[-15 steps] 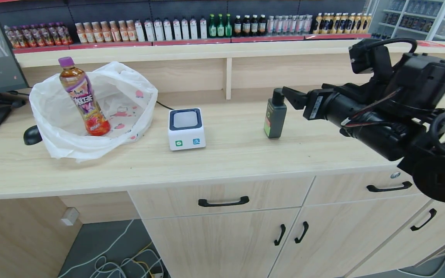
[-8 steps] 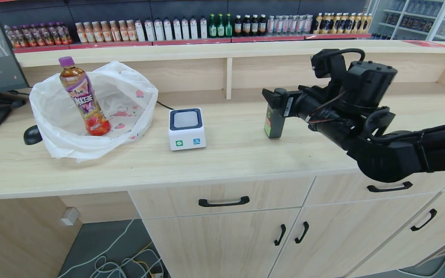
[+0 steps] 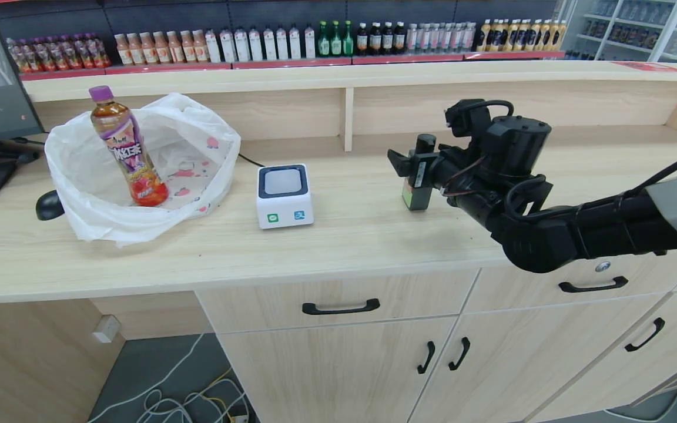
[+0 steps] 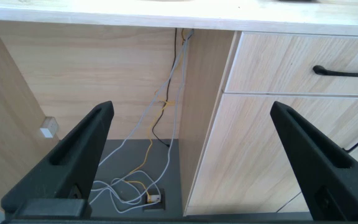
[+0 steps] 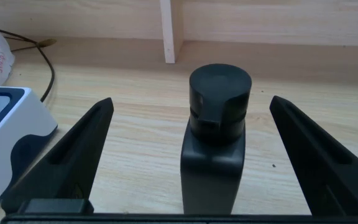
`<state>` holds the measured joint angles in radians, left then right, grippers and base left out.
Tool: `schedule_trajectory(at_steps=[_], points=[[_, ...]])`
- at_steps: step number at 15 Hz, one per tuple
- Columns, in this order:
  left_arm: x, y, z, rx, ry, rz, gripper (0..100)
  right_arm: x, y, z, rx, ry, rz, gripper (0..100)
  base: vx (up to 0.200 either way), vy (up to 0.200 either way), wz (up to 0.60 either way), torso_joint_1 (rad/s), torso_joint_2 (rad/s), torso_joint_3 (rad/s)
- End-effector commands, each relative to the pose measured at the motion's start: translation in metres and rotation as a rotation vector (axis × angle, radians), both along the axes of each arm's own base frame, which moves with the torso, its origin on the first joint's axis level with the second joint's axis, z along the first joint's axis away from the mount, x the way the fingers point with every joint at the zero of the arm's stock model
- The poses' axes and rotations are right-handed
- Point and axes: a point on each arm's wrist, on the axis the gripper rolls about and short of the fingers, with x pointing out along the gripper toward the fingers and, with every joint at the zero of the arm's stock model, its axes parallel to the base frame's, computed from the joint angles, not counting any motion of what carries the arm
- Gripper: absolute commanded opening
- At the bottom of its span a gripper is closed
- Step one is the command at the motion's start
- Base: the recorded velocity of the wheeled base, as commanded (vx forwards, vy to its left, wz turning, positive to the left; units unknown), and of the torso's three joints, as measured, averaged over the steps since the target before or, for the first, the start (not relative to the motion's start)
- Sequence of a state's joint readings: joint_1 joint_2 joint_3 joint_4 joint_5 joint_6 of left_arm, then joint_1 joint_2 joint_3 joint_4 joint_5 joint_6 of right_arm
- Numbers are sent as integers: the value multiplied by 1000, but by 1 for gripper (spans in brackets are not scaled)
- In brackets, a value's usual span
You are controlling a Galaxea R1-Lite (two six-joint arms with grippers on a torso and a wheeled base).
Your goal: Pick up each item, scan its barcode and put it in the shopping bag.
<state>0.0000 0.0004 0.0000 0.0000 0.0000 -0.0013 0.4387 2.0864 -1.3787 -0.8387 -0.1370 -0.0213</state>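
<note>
Right hand: fingers spread wide, one on either side of the item, gaps showing on both sides in my wrist view, no contact.

Item: dark grey-green plastic bottle with a black flip cap, upright on the pale wooden bench, well to the right of the scanner. In the right wrist view the same bottle stood between my fingers.

Scanner: small white cube with a grey glass top, on the bench between bag and bottle.

Shopping bag: white thin plastic bag with pink prints, mouth open, at the left of the bench. Inside it, leaning, an orange tea bottle with a purple cap.

Left hand: fingers wide apart, holding nothing, low before the cupboard fronts under the bench.

Black computer mouse: just beside the bag.
</note>
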Motion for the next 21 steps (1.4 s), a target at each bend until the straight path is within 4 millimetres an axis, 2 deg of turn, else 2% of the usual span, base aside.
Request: schedule_trajectory(at_steps=[1,9,16,21], points=[[0,0,0,0,0,0,100,11,3,-12,-8,16,-4,100,0,0,0,0,0,0],[0,0,0,0,0,-2,100,19,-1,-21,-12,32,-18,100,0,0,0,0,0,0],[0,0,0,0,0,0,100,27,3,-38,-2,6,-26,100,0,0,0,0,0,0],[0,0,0,0,0,0,100,28,5,-40,-2,6,-22,100,0,0,0,0,0,0]])
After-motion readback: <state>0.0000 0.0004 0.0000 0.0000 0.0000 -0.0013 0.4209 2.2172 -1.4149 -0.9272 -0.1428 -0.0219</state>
